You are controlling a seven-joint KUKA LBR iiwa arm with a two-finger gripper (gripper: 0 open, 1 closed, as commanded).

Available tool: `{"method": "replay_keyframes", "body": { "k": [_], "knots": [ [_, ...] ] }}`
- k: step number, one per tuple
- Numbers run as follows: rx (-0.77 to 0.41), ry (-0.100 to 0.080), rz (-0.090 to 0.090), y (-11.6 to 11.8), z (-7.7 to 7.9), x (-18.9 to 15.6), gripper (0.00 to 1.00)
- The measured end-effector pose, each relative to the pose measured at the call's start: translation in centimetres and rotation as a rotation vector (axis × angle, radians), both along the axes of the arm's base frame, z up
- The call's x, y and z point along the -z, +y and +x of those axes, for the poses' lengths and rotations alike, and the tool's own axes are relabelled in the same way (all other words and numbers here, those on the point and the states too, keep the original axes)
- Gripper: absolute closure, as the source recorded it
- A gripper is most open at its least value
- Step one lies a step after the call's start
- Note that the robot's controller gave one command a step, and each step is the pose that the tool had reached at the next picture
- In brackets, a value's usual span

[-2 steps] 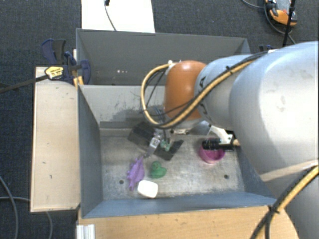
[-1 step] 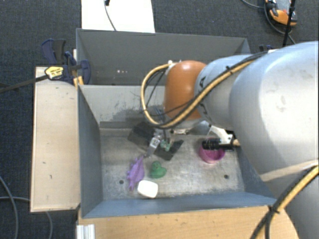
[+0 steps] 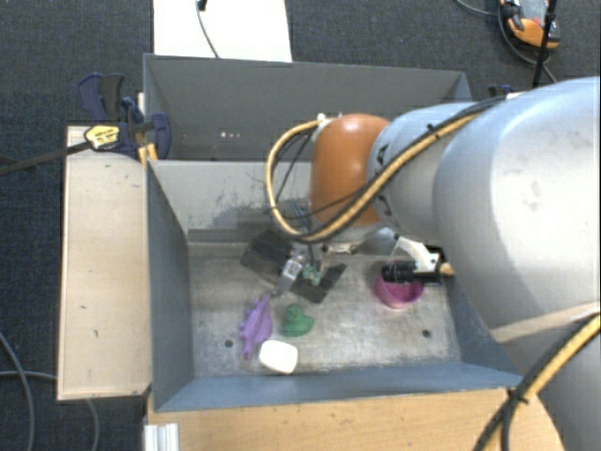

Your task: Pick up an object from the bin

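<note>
- The arm (image 3: pixel 507 186) is the big thing here: a fat, smooth, pale grey shell coming in from the right and covering that end of the bin.
- The bin (image 3: pixel 169 280) is dull grey sheet metal with sloped walls. Its floor looks scuffed and scratched.
- There's a glossy, rounded orange cover (image 3: pixel 343 172) on the wrist, with yellow and black cables (image 3: pixel 282 172) looped round it.
- The claw (image 3: pixel 294 271) is down low over the middle of the floor. Its dark, blocky jaws look spread apart with a small green thing and a grey, labelled thing between them, so I'd call it open but not empty.
- A magenta cup (image 3: pixel 399 292) sits by the right side, well away from the claw. It looks like round, shiny plastic, with something black and white resting across its top that I can't identify.
- A purple toy (image 3: pixel 255 325) lies front-left of the claw. It's long, knobbly and matte.
- A white lump (image 3: pixel 279 356) is almost against the front wall, just beside the purple toy. It's smooth and rounded like a pebble.
- A small, bumpy green lump (image 3: pixel 299 322) lies on the floor just in front of the claw, closer to it than anything else outside the jaws. It's my best guess for the pick.
- Progress: nothing is grabbed or lifted yet, so closing on something and lifting it out are both still to do.
</note>
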State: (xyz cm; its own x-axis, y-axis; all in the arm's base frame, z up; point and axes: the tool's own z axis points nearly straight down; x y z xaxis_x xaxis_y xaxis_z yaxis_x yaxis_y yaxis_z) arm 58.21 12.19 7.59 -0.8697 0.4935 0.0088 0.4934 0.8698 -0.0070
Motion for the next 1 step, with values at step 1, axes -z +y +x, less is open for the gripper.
{"method": "replay_keyframes", "body": {
  "k": [1],
  "knots": [
    [0.0, -0.001, 0.0, -0.03, -0.2, -0.97, 1.0]
  ]
}}
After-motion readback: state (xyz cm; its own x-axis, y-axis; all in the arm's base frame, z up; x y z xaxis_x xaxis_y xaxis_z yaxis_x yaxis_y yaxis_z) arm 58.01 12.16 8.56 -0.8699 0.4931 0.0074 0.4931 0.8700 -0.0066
